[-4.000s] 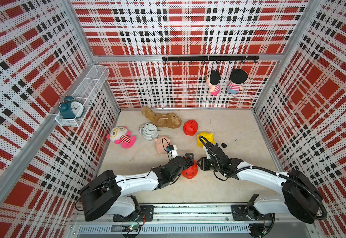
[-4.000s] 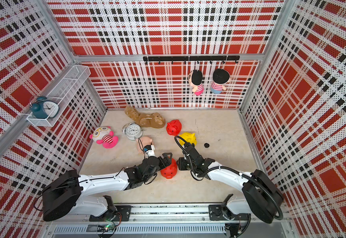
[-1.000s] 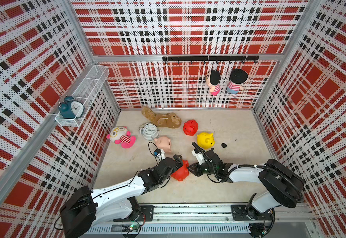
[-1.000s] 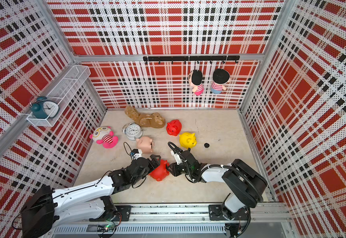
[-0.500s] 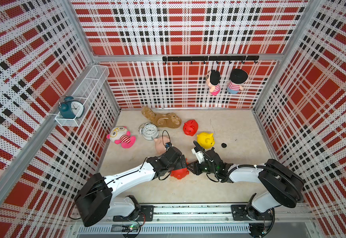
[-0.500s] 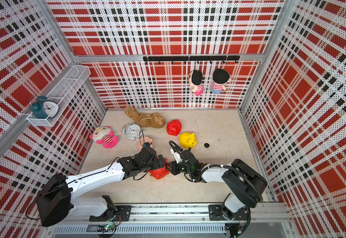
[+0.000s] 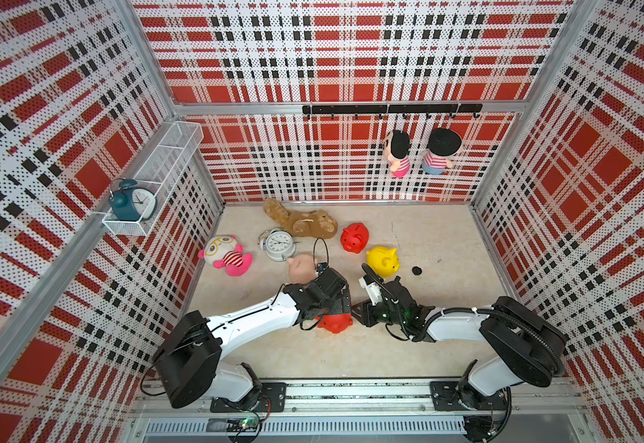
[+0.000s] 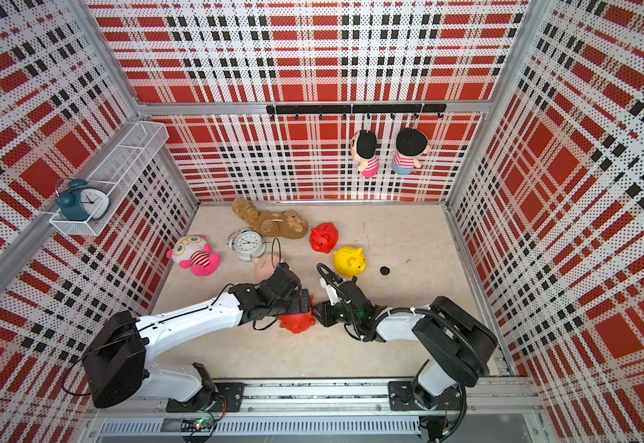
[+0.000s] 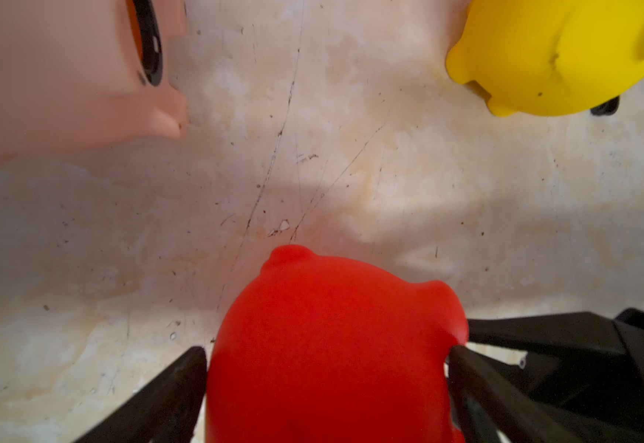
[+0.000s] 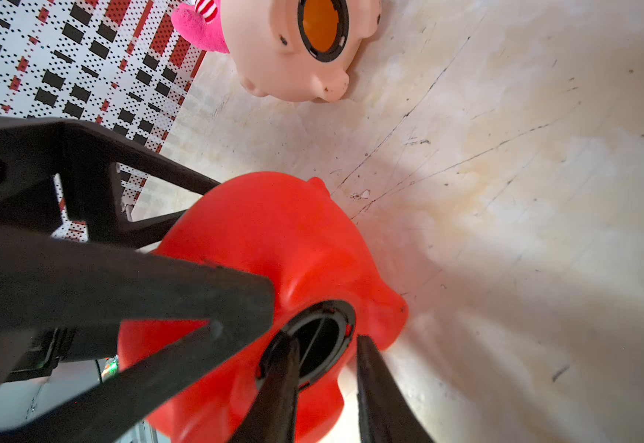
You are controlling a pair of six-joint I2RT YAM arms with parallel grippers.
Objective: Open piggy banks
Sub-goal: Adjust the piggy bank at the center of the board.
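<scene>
**Two white-and-black arms with black pincers**

The left arm [image 7: 251, 326], lower left of centre in a top view, has a glossy white forearm shell with a thin black seam line. Its shoulder housing [image 7: 188, 364] is bulky and black, and its wrist is black too. A thin black cable [image 7: 320, 249] loops above that wrist.

The right arm [image 7: 454, 326], at lower right, matches it. It carries a ribbed black hose [image 7: 504, 312], a white block [image 7: 368, 285] and a small green light [image 7: 383, 312] at the wrist.

The left pincer [image 9: 326, 354] and right pincer [image 10: 325, 343] have matte black, tapering fingers [image 9: 151, 402].

Robot test booth (plaid perforated walls [image 7: 351, 57], aluminium frame [image 7: 236, 109]).
</scene>
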